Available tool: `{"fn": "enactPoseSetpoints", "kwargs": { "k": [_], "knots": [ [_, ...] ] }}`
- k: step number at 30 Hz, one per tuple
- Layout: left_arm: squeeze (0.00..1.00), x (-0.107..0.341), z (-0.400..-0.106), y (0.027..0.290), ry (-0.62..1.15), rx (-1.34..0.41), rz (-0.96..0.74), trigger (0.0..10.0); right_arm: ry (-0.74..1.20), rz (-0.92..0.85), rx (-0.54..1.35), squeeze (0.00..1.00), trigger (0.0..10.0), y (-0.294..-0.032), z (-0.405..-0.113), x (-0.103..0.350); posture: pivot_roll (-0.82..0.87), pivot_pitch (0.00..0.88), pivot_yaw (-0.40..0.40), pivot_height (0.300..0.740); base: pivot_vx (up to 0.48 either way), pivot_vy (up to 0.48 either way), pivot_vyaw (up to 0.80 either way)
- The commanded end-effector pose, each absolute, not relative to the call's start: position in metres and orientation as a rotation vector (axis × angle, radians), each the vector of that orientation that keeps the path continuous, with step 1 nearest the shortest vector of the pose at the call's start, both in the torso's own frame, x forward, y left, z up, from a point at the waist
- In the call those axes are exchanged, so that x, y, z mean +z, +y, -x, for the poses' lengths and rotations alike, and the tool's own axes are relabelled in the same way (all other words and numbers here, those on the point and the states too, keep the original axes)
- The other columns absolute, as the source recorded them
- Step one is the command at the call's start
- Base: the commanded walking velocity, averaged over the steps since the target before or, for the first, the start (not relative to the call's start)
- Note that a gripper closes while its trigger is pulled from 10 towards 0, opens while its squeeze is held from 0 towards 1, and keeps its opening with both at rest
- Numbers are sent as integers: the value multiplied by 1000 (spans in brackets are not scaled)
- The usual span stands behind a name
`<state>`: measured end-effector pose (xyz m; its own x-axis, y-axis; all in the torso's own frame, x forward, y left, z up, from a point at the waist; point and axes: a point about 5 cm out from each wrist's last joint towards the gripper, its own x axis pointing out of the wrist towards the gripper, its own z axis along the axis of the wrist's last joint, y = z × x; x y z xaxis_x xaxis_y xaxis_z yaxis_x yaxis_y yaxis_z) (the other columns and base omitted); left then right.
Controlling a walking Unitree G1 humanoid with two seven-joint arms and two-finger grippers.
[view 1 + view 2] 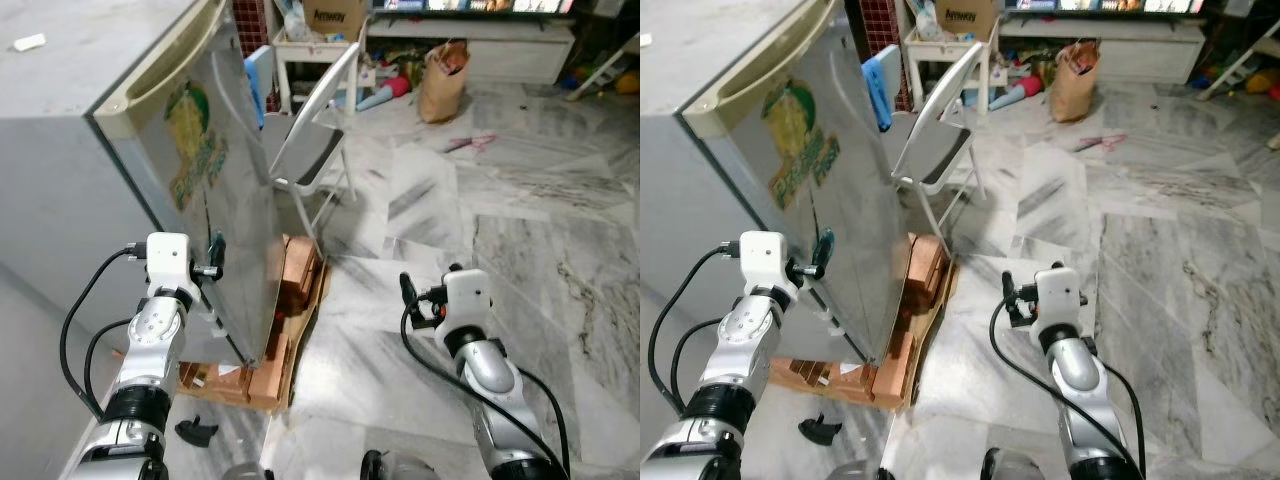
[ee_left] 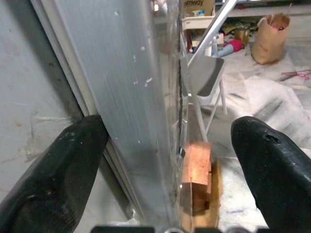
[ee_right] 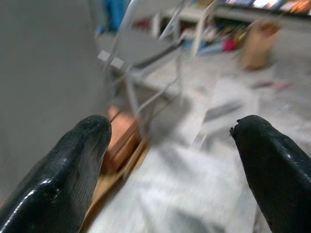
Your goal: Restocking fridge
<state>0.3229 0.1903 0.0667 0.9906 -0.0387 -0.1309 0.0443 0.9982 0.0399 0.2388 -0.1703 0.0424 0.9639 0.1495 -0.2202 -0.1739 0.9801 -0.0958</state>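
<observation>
A silver fridge [image 1: 120,150] with a yellow-green sticker on its door [image 1: 215,200] stands on a wooden pallet [image 1: 290,330] at my left. My left gripper [image 2: 170,141] is open at the door's free edge. One black finger [image 2: 58,165] lies on the fridge's side and the other finger [image 2: 272,165] is out in front of the door. In the left eye view that gripper [image 1: 214,258] is at mid-height of the door. My right gripper [image 1: 408,300] hangs open over the marble floor to the right of the pallet, holding nothing.
A grey folding chair [image 1: 315,130] stands just behind the fridge door. Farther back are a white table with a cardboard box [image 1: 335,18], a brown paper bag [image 1: 443,85] and toys. A small black object [image 1: 195,430] lies on the floor near my left arm.
</observation>
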Motion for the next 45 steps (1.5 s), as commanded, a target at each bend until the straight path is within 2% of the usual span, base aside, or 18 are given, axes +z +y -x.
{"fn": "enactPoseSetpoints", "kwargs": {
  "k": [1,2,3,4,5,8,9,10,14,17,19,21,22,23,25,26,32,45],
  "knots": [
    [0,79,-335,170,106,-135,-46,10000,240,122,185,0,10000,-170,-231,40,-88,5,50,740,0,0,0],
    [0,79,-335,170,106,-135,-46,10000,240,122,185,0,10000,-170,-231,40,-88,5,50,740,0,0,0],
    [0,95,-345,121,57,-339,-39,10000,284,131,179,0,10000,-176,-219,31,-86,0,49,740,0,0,0],
    [0,95,-345,121,57,-339,-39,10000,284,131,179,0,10000,-176,-219,31,-86,0,49,740,0,0,0],
    [0,114,-342,60,-5,-586,-38,10000,317,128,167,0,10000,-181,-211,26,-86,0,50,740,0,0,0],
    [0,137,-320,-8,-94,-872,-32,10000,340,123,163,0,10000,-182,-209,23,-96,0,58,740,0,0,0],
    [0,153,-297,-50,-147,-1063,16,10000,351,118,169,0,10000,-180,-209,21,-108,0,67,740,0,0,0],
    [0,153,-297,-50,-147,-1063,16,10000,351,118,169,0,10000,-180,-209,21,-108,0,67,740,0,0,0],
    [0,175,-277,-85,-242,-1219,66,10000,361,121,177,0,10000,-177,-209,20,-133,0,90,740,0,0,0],
    [0,174,-286,-80,-250,-1174,38,10000,359,124,178,0,10000,-176,-209,21,-134,0,92,740,0,0,0],
    [0,166,-311,-46,-194,-1021,49,10000,353,117,175,0,10000,-175,-209,22,-126,0,97,740,0,0,0],
    [0,163,-317,-30,-188,-976,27,10000,343,113,178,0,10000,-174,-210,23,-121,0,97,740,0,0,0],
    [0,157,-325,-9,-166,-894,8,10000,331,110,189,0,10000,-172,-211,25,-111,0,97,740,0,0,0],
    [0,157,-325,-9,-166,-894,8,10000,331,110,189,0,10000,-172,-211,25,-111,0,97,740,0,0,0],
    [0,150,-333,24,-159,-774,-23,10000,310,112,199,0,10000,-171,-214,29,-89,0,90,740,0,0,0],
    [0,150,-333,24,-159,-774,-23,10000,310,112,199,0,10000,-171,-214,29,-89,0,90,740,0,0,0],
    [0,124,-330,80,-111,-541,-33,10000,246,97,202,0,10000,-163,-224,42,-77,8,77,740,0,0,-133],
    [0,100,-314,131,-41,-336,-39,10000,171,118,190,0,10000,-162,-246,48,-55,0,68,740,0,-414,-738]
  ]
}}
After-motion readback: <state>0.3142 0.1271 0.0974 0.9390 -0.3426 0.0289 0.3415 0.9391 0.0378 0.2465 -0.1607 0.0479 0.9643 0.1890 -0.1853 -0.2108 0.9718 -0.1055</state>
